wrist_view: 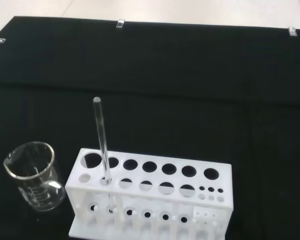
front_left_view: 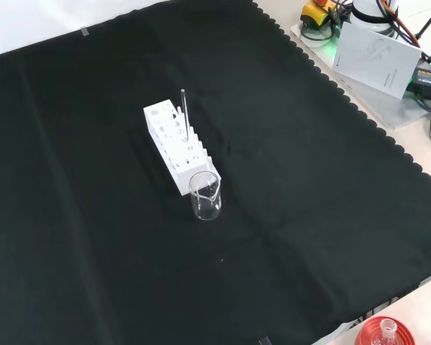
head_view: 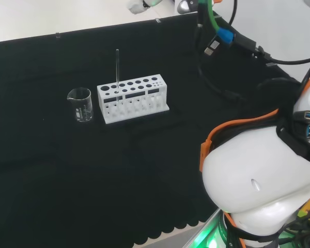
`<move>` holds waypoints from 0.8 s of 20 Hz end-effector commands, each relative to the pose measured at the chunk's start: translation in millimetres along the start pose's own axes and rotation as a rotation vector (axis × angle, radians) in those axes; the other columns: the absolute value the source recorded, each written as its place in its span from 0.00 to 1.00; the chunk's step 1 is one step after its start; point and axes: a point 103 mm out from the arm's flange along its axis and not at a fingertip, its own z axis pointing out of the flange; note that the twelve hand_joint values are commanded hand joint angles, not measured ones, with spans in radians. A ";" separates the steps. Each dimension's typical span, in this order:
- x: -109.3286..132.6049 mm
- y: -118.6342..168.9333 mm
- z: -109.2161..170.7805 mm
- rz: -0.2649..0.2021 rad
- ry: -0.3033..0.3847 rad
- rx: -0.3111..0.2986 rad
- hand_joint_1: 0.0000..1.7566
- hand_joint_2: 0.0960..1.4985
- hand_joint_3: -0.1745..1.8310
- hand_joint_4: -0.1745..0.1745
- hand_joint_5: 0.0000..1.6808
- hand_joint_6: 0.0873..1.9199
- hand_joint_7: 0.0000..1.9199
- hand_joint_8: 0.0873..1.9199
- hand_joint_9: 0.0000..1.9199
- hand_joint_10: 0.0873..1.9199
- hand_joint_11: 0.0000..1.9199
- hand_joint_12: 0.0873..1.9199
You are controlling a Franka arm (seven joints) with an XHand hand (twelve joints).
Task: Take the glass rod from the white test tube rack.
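Note:
A white test tube rack [head_view: 133, 98] with several round holes stands on the black cloth left of centre in the head view. A thin clear glass rod [head_view: 117, 70] stands upright in a hole near the rack's left end. In the front view the rack [front_left_view: 178, 146] runs away from the camera and the rod [front_left_view: 184, 111] rises from it. The wrist view looks at the rack [wrist_view: 150, 195] from close by, with the rod [wrist_view: 102, 142] upright in a hole of the nearer row by the beaker's end.
A small clear glass beaker [head_view: 80, 105] stands just left of the rack in the head view, and in front of it in the front view, beaker [front_left_view: 205, 195]. The arm's white links [head_view: 263, 175] fill the head view's right. A red stand with a flask [front_left_view: 384, 333] sits off the cloth's corner.

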 end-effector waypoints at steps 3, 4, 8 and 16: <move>14.6 17.7 25.3 -0.034 -0.023 0.042 0.33 0.52 0.13 0.18 0.16 0.00 0.11 0.37 0.16 0.43 0.04 0.73; 15.7 19.6 29.2 -0.038 -0.023 0.048 0.33 0.52 0.13 0.18 0.16 0.00 0.11 0.37 0.16 0.43 0.04 0.73; 19.4 27.1 46.2 -0.049 -0.018 0.072 0.33 0.52 0.13 0.17 0.17 0.00 0.12 0.38 0.18 0.43 0.06 0.73; 20.8 38.5 70.9 -0.057 -0.005 0.112 0.33 0.52 0.14 0.15 0.17 0.00 0.13 0.38 0.19 0.42 0.08 0.73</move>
